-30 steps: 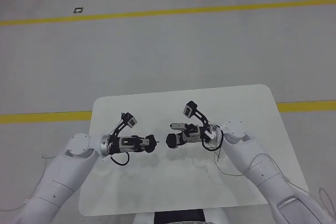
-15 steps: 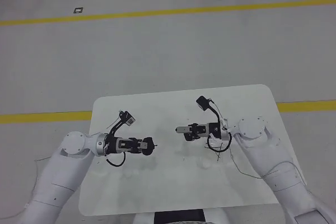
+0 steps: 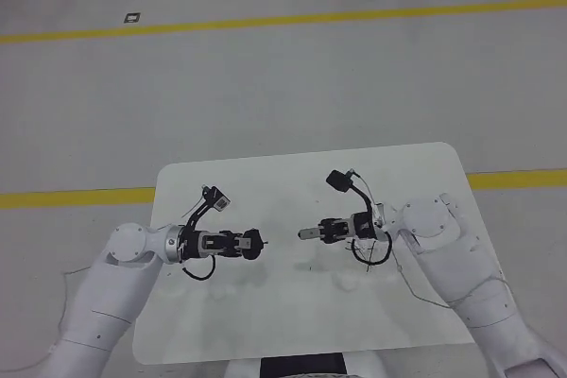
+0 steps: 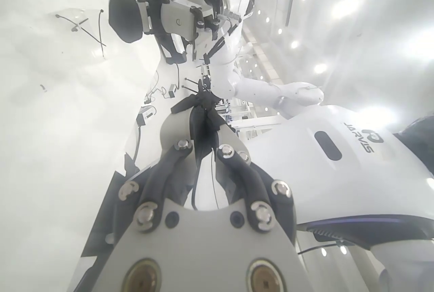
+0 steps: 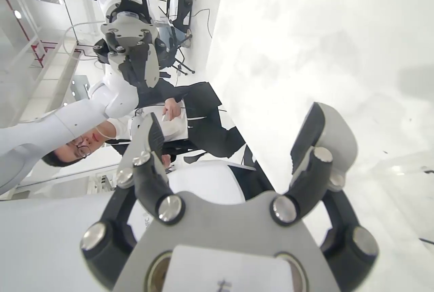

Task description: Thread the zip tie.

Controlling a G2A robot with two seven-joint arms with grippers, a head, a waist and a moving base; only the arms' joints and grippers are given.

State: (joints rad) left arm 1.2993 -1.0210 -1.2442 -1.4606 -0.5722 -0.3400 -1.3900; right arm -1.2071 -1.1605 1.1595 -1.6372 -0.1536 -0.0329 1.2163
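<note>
My left gripper (image 4: 202,105) is shut on a black zip tie (image 4: 198,91), whose tip sticks out past the fingertips. Its thin strap runs back between the fingers (image 4: 176,124). In the top view the left gripper (image 3: 252,243) hovers over the white table (image 3: 406,170) left of centre, pointing at my right gripper (image 3: 307,233) a short gap away. My right gripper (image 5: 234,117) stands open with nothing between its fingers (image 5: 154,134). It faces the left gripper (image 5: 135,66) across the gap.
Two spare black zip ties (image 4: 96,32) lie crossed on a clear sheet (image 4: 73,14) on the table, beside the right arm. A few small dark specks (image 4: 42,87) dot the tabletop. The table's near edge lies close below both arms.
The right gripper drew back from the left gripper toward the right, widening the gap, then dipped slightly. The left gripper shifted a little to the left, still holding the zip tie.
</note>
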